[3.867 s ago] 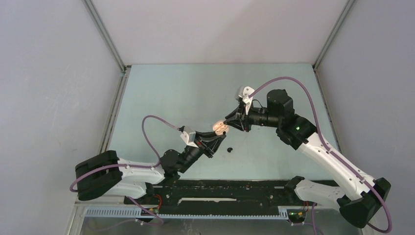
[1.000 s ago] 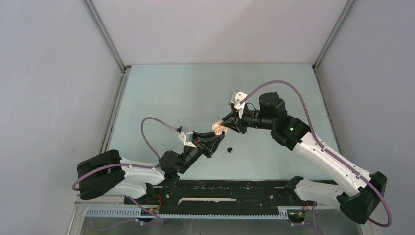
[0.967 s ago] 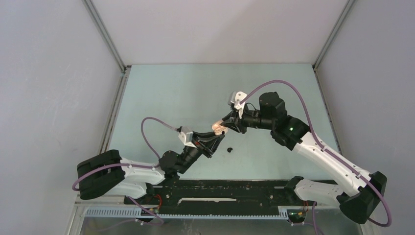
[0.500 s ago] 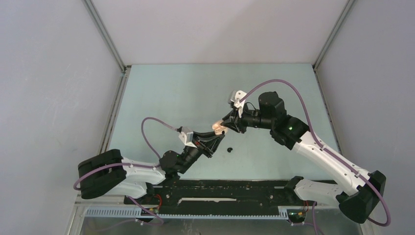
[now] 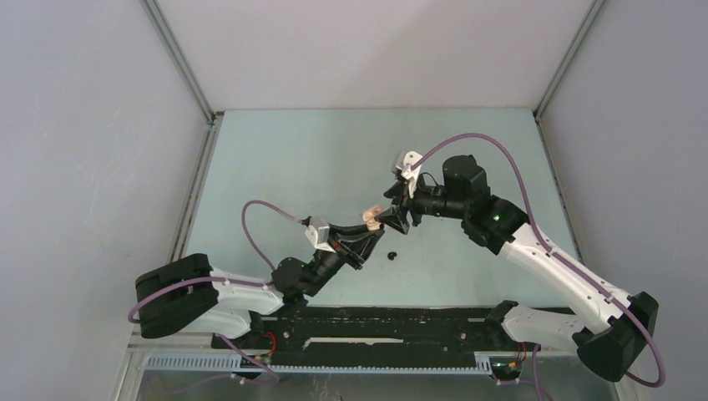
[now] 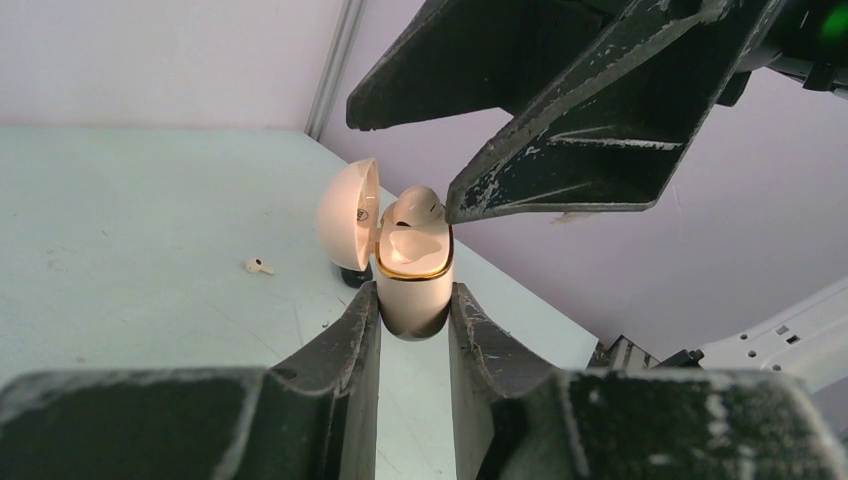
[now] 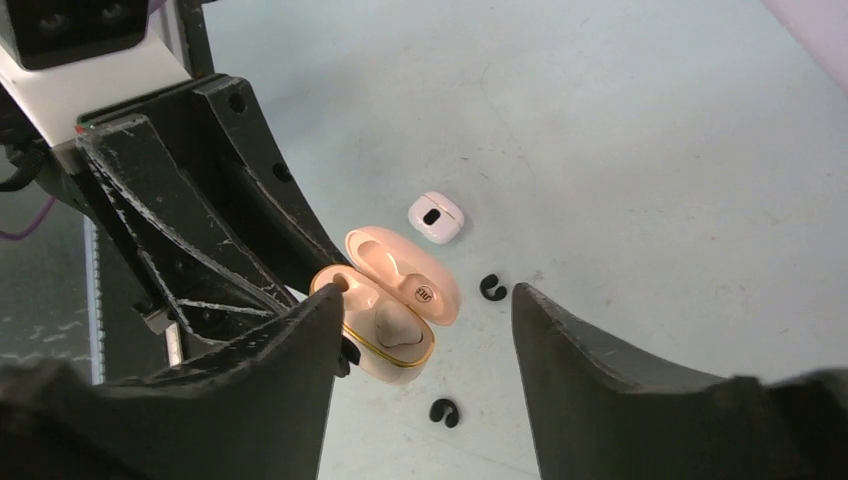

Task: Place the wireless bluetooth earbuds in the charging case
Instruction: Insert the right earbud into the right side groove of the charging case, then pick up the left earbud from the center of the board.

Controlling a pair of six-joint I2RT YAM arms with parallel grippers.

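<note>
My left gripper (image 6: pixel 412 295) is shut on the beige charging case (image 6: pixel 412 290) and holds it upright above the table with its lid (image 6: pixel 347 213) open. A beige earbud (image 6: pixel 415 205) sits in one of the case's pockets and pokes up over the gold rim. It also shows in the right wrist view (image 7: pixel 393 322). My right gripper (image 7: pixel 425 292) is open and empty, its jaws spread wide just above the case (image 7: pixel 385 340). In the top view the case (image 5: pixel 373 217) sits between both grippers.
Two black C-shaped earbuds (image 7: pixel 491 288) (image 7: pixel 444 412) and a small white charging case lie on the pale green table under the beige case. A pale stemmed earbud (image 6: pixel 259 266) lies on the table. One black earbud shows in the top view (image 5: pixel 391 255).
My right gripper has opened and drawn back slightly from the case. The left arm still holds the case in about the same place.
</note>
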